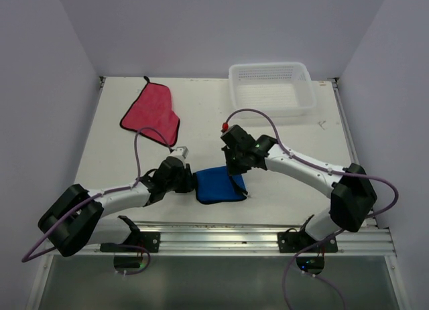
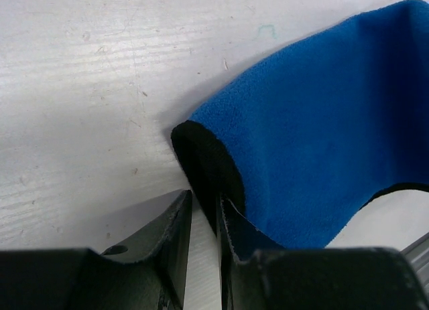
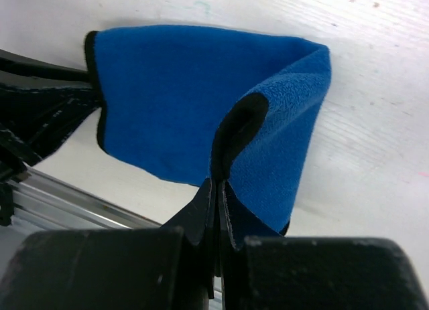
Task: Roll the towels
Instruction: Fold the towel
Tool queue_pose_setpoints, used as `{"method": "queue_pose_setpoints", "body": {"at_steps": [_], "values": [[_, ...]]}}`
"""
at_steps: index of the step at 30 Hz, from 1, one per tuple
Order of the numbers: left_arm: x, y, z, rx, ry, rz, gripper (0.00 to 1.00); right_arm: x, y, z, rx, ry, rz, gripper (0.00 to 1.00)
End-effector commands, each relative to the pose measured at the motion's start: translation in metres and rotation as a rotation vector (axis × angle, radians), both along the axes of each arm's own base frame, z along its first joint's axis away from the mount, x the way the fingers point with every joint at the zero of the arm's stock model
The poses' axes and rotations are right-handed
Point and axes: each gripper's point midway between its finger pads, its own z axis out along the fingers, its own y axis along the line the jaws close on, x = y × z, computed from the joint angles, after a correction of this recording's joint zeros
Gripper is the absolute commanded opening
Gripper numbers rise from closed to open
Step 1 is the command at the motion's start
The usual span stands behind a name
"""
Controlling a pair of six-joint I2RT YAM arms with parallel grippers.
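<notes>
The blue towel is bright fleece with a black hem. It's not lying flat: it's doubled over into a loose fold and lifted off the table enough to throw a shadow under it. It sits well nearer the arms than the basket, and a bit to the basket's left. The pink towel has the same dark edging and is spread out unrolled, off to the basket's left.

The right gripper is clamped tight on the hem at the blue towel's right end. The left gripper is at the other end with a slim gap between its fingers. The hem runs down along the inside of one finger, but I honestly can't tell if it's pinched or just resting there.

From above, both wrists cover the ends of the blue towel. Each wrist view cuts part of it off, and I can't make out how many layers are in the fold.

The blue towel's long axis runs left to right between the two grippers, roughly in line with the basket's long side. The pink one lies on a diagonal, with its far corner pointing away from the arms.
</notes>
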Motion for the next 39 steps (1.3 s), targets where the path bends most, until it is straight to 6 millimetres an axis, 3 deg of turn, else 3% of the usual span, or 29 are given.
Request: {"method": "queue_pose_setpoints", "body": {"at_steps": [1,6,14,32,39], "values": [[0.003,-0.011,0.012,-0.071,-0.034,-0.011,0.25,0.008,0.026,0.010,0.015,-0.031,-0.007,0.00],[0.001,-0.010,0.012,-0.075,-0.036,-0.006,0.26,0.006,0.059,0.004,0.022,-0.026,0.028,0.00],[-0.002,-0.007,0.009,-0.082,-0.033,-0.003,0.27,0.001,0.089,-0.016,0.036,0.014,0.045,0.00],[-0.005,-0.005,0.005,-0.066,-0.034,-0.017,0.27,-0.007,0.135,-0.029,0.101,0.062,0.077,0.00],[-0.005,-0.004,0.004,-0.057,-0.032,-0.021,0.27,-0.008,0.141,-0.041,0.095,0.077,0.075,0.00]]}}
